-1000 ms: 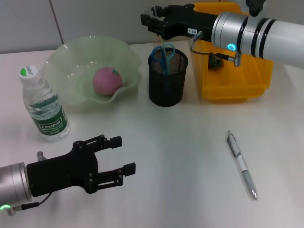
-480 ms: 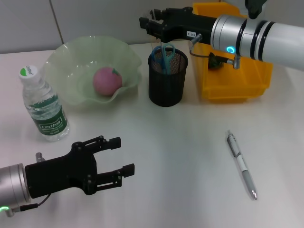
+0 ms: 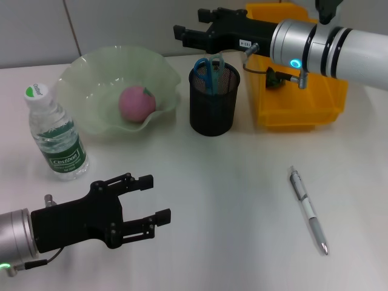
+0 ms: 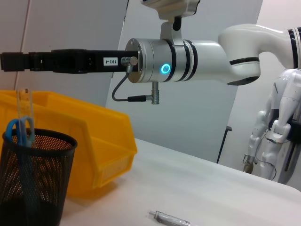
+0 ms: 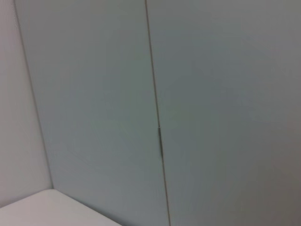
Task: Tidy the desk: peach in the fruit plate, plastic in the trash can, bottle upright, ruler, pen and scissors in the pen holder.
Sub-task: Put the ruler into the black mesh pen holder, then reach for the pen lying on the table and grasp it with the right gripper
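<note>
Desk inventory, one moment recorded.

Peach point(image 3: 136, 103): found resting inside the green fruit plate point(image 3: 85, 73); that item was judged done.

Bottle point(image 3: 56, 134): found standing upright, cap on, beside the plate near the left edge of the desk; judged done.

Pen holder point(image 3: 212, 100): a black mesh cup, set between the plate and the yellow bin point(image 3: 303, 115). The scissors point(image 3: 209, 70) were held in it handles-up, with a clear ruler point(image 4: 23, 106) seen standing alongside in the left wrist view.

Yellow bin: presumably serving as the trash can; a small dark scrap point(image 3: 276, 79) was noted inside, its material not identifiable.

Pen point(image 3: 309, 211): found lying flat on the bare desk, well apart from the holder; judged the one item left to be collected.

Right gripper point(image 3: 185, 33): held above and just behind the holder, its fingers spread and nothing between them, a pose consistent with a drop into the cup.

Left gripper point(image 3: 148, 200): parked low at the near left, fingers parted, nothing held.
</note>
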{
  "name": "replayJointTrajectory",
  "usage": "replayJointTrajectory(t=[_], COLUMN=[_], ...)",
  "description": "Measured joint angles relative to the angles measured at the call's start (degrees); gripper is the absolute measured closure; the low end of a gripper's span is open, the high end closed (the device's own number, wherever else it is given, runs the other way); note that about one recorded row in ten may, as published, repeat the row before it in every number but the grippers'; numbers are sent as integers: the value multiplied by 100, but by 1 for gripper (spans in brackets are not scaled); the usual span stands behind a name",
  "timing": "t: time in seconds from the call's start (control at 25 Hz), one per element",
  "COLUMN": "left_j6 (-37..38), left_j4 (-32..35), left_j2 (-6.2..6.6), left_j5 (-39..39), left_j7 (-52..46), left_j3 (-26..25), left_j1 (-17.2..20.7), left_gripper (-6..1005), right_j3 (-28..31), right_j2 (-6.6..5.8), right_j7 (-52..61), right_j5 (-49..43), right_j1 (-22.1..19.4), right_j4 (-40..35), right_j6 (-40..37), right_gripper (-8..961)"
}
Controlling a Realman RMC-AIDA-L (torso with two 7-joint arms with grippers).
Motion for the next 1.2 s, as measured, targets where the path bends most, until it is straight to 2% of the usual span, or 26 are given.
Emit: replayJointTrajectory(t=[0.04, 0.24, 0.56, 0.68, 0.72, 0.76, 0.88, 0.92, 0.96, 1.0, 1.04, 1.12, 1.16, 1.2], left_j6=[5, 13, 13, 13, 14, 14, 13, 13, 13, 13, 14, 18, 18, 21], left_j4=[3, 10, 10, 8, 8, 8, 10, 12, 13, 13, 14, 16, 16, 17], left_j2=[1, 7, 10, 9, 10, 10, 9, 9, 9, 9, 8, 8, 8, 8], left_j5=[0, 0, 0, 0, 0, 0, 0, 0, 0, 0, 0, 0, 0, 0], left_j7=[-2, -22, -16, -29, -39, -39, -45, -45, -46, -47, -47, -49, -49, -49], left_j3=[0, 2, -2, 0, 0, 0, 0, 0, 0, 1, 0, 0, 0, 0], left_j1=[0, 0, 8, 8, 1, 1, -7, -12, -15, -19, -22, -26, -26, -28], left_gripper=[206, 206, 205, 205, 205, 205, 205, 205, 205, 205, 206, 206, 206, 206], right_j3=[6, -23, -35, -287, -673, -673, -1010, -1031, -1024, -1024, -1013, -982, -982, -975], right_j2=[0, 0, 0, -18, -58, -58, -85, -72, -64, -64, -63, -67, -67, -76], right_j7=[1, 3, 99, 682, 1464, 1464, 3250, 4697, 5310, 5310, 5937, 7312, 7312, 7636], right_j5=[11, 151, 148, 73, -172, -172, -1204, -2497, -3064, -3064, -3577, -4747, -4747, -5032], right_j1=[-10, -35, -132, -334, -564, -564, -854, -942, -961, -961, -950, -809, -809, -742], right_j4=[-9, -28, -189, -567, -1081, -1081, -2143, -2889, -3183, -3183, -3482, -4148, -4148, -4300], right_j6=[0, -5, -180, -277, -263, -263, -351, -731, -953, -953, -1292, -2357, -2357, -2703], right_gripper=[278, 195, 197, 198, 198, 198, 199, 199, 199, 199, 199, 200, 200, 200])
